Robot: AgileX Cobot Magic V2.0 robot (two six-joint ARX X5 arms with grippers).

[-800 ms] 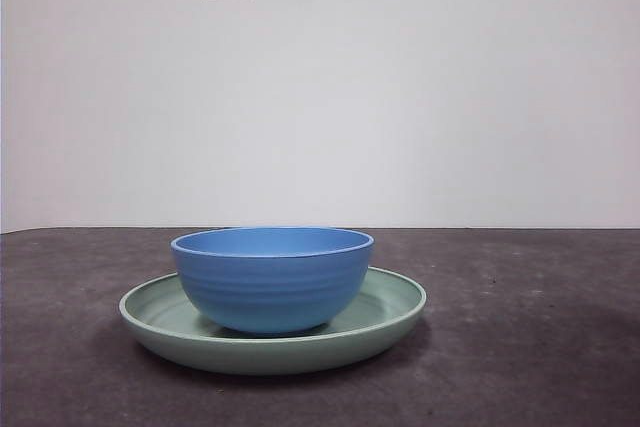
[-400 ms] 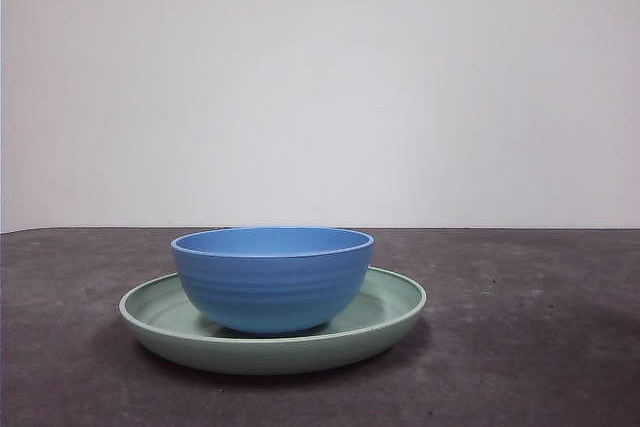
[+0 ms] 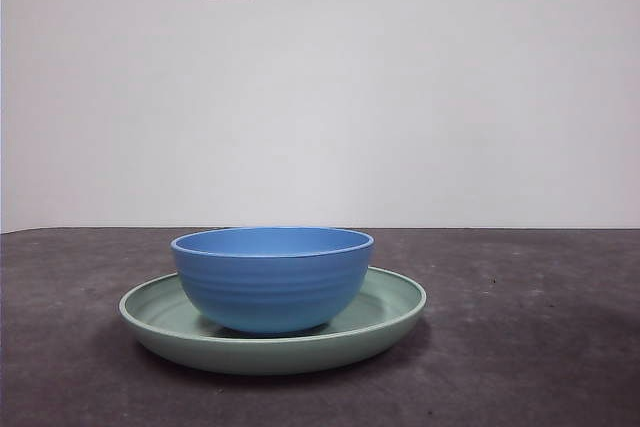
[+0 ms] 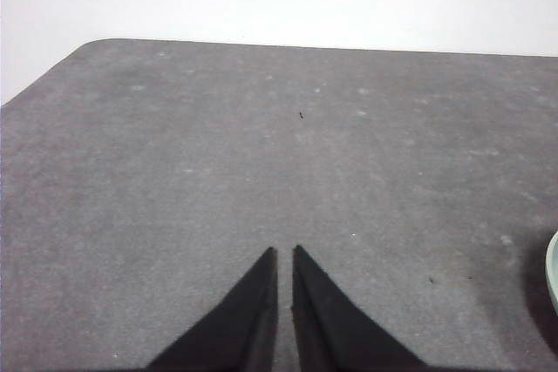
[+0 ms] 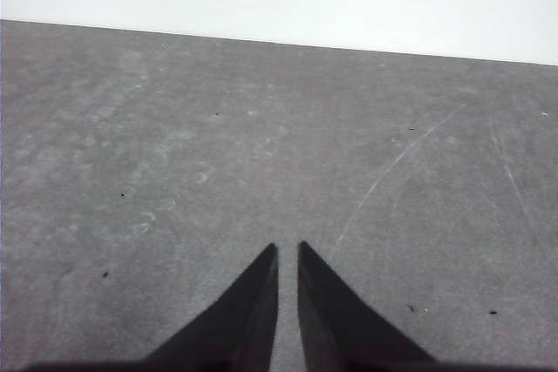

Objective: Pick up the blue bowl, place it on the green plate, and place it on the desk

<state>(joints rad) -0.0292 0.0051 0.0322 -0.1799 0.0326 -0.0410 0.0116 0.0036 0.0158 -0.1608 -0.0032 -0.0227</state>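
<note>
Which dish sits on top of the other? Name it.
The bowl: blue, deep and narrower, it stands upright inside the plate, which is pale green, wide and shallow and lies directly on the desk.

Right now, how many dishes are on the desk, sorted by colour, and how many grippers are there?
Blue: 1, the blue bowl, sitting in the plate.
Green: 1, the green plate, on the desk.
Black grippers: 2, the left gripper and the right gripper, both holding nothing.
Total: 4.
</note>
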